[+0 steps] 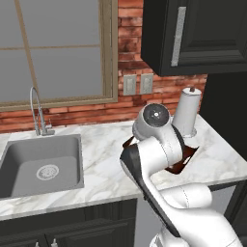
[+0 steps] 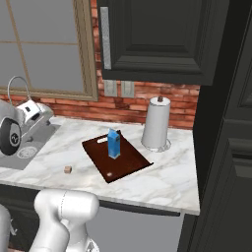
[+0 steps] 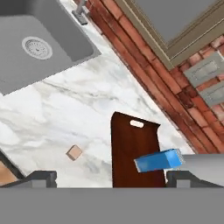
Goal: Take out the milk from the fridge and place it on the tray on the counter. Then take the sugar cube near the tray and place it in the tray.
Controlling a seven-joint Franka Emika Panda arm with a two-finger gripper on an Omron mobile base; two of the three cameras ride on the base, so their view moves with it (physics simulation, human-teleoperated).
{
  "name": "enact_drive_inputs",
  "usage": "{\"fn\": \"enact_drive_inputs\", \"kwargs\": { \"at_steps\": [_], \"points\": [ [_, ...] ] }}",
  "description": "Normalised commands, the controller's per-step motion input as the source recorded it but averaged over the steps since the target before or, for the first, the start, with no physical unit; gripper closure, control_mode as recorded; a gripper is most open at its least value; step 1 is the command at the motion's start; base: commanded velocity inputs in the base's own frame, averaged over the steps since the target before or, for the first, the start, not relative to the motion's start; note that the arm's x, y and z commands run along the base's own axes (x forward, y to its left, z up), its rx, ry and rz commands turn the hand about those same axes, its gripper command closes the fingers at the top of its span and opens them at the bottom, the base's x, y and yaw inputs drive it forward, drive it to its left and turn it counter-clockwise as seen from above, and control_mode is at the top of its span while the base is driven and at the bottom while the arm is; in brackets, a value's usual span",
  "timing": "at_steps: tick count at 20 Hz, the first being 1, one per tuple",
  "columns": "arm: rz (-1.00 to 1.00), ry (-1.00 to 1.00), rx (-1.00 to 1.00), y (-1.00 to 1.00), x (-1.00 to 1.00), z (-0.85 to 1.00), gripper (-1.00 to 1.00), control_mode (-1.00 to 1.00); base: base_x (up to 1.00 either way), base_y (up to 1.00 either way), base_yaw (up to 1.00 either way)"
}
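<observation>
The blue milk carton (image 2: 114,143) stands upright on the dark reddish-brown tray (image 2: 129,166), which lies on the marble counter (image 2: 167,184). In the hand view the milk carton (image 3: 158,160) shows on the tray (image 3: 127,148), with the sugar cube (image 3: 74,152) lying on bare marble beside the tray's long edge. From the right base view the sugar cube (image 2: 68,170) sits left of the tray, near the counter's front edge. My gripper (image 3: 113,178) hangs open above the counter, holding nothing, with its fingertips (image 3: 43,177) wide apart. The fridge is out of view.
A grey sink (image 1: 41,164) with a faucet (image 1: 36,108) lies to the left. A paper towel roll (image 2: 156,123) stands behind the tray near the brick wall. Dark upper cabinets (image 2: 157,39) hang overhead, and a tall dark panel (image 2: 226,147) bounds the counter's right end.
</observation>
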Motion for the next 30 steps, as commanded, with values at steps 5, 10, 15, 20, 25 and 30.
{"fn": "enact_drive_inputs", "kwargs": {
  "at_steps": [5, 10, 15, 20, 25, 30],
  "points": [
    [-0.57, 0.05, 0.34, 0.08, 0.00, -0.11, -1.00, -1.00, 0.00, 0.00, 0.00],
    [-0.45, 0.08, 0.41, 0.00, -0.09, -0.15, -1.00, -1.00, 0.00, 0.00, 0.00],
    [-0.16, 0.20, 0.39, -0.02, -0.06, -0.09, -1.00, -1.00, 0.00, 0.00, 0.00],
    [-0.03, 0.04, 0.10, -0.01, 0.00, -0.21, -1.00, -1.00, 0.00, 0.00, 0.00],
    [0.00, 0.09, 0.00, 0.00, 0.00, -0.25, -1.00, -1.00, 0.00, 0.00, 0.00],
    [-0.01, 0.10, 0.00, -0.05, 0.00, -0.27, -1.00, -1.00, 0.00, 0.00, 0.00]
  ]
}}
